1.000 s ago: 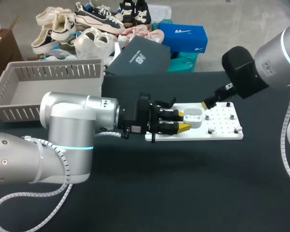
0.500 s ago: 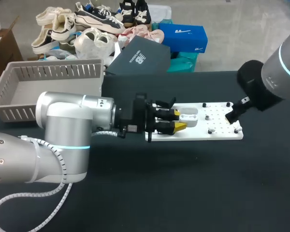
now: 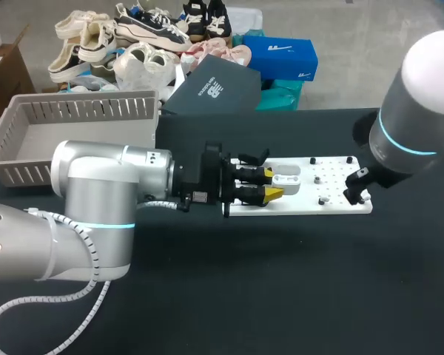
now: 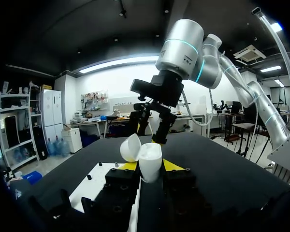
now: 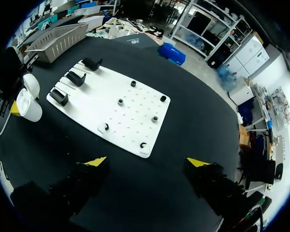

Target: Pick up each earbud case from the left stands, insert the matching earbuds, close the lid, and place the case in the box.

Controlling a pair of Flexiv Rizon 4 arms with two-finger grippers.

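In the head view, the grey slatted box stands at the left rear of the tabletop. The white earbud case has its lid open and sits over the left half of the white board. I cannot tell what is inside it. The left arm lies level across the tabletop, with the left tool clamped on the case. The right arm stands steeply at the right, with the right tool over the board's right end.

In the left wrist view, the case stands upright between the yellow tips, both of which touch it. Its lid is tipped to one side. The right arm hangs ahead, fingers pointing down.

In the right wrist view, the right tool is spread wide and grips nothing, with dark tabletop beneath it, just beside the board. The board carries black stands and small pegs. The case is beside the stand end.
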